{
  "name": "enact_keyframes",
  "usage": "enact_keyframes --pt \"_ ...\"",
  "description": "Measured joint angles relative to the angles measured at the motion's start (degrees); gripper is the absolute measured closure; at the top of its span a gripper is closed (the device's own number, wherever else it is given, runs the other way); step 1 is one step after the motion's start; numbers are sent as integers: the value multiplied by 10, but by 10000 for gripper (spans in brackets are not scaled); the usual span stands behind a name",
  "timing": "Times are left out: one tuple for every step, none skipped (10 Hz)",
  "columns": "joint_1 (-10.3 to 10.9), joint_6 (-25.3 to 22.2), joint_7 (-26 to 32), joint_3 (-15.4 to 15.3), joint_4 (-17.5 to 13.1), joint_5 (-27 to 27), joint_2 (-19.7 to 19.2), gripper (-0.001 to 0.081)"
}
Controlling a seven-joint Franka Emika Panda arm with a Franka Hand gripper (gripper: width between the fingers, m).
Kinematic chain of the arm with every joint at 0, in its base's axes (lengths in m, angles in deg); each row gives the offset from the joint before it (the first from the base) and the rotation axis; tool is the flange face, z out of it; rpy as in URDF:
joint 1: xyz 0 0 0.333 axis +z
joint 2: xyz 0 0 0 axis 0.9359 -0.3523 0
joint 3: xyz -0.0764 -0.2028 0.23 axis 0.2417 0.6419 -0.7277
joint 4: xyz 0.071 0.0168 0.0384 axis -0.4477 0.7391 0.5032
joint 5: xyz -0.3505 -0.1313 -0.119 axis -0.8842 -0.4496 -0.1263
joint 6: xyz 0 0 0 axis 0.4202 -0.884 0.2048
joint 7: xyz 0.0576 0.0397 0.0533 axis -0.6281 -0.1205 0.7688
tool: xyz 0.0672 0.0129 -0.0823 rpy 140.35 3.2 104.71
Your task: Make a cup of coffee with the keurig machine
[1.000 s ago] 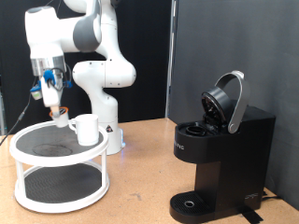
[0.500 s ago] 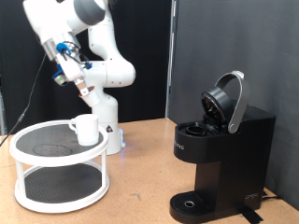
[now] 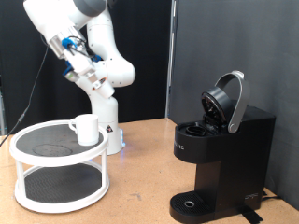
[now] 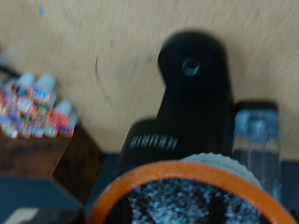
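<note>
The black keurig machine [image 3: 220, 154] stands at the exterior view's right with its rounded lid [image 3: 227, 101] hinged open. The white cup [image 3: 85, 129] sits on the top tier of a white round stand [image 3: 37, 149] at the left. My gripper [image 3: 99, 84] is raised in the air above and to the right of the cup, tilted, and shut on a small pod. In the wrist view the pod [image 4: 177, 191] shows as a dark disc with an orange-brown rim, close up, with the machine [image 4: 192, 103] seen beyond it.
The robot's white base [image 3: 105, 112] stands behind the stand. The tabletop [image 3: 140, 177] is light wood. In the wrist view a cluster of colourful small items [image 4: 35, 107] sits on a brown block.
My gripper has risen from the stand's top tier beside the cup and swung up and to the right, carrying the pod. The cup and the machine have not moved.
</note>
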Motion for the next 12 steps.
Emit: enact_keyframes --pt "16 -27 2 0 -15 13 -9 438" --pt "31 -55 2 -1 -34 21 -21 438" --pt "46 -68 4 -3 -49 31 -31 438" --pt "58 -66 1 -10 -59 37 -39 438" --pt "60 -63 -4 -16 -65 38 -46 438" --pt "60 -63 0 -15 -64 38 -46 438" --pt "61 -63 18 -10 -63 58 -46 438" --pt "61 -56 32 -7 -63 94 -46 438" --pt "66 -43 34 -9 -65 128 -47 438" --pt "74 -27 33 -14 -70 151 -53 438" --pt "81 -17 26 -23 -79 163 -62 438" --pt "86 -13 11 -34 -90 164 -72 438"
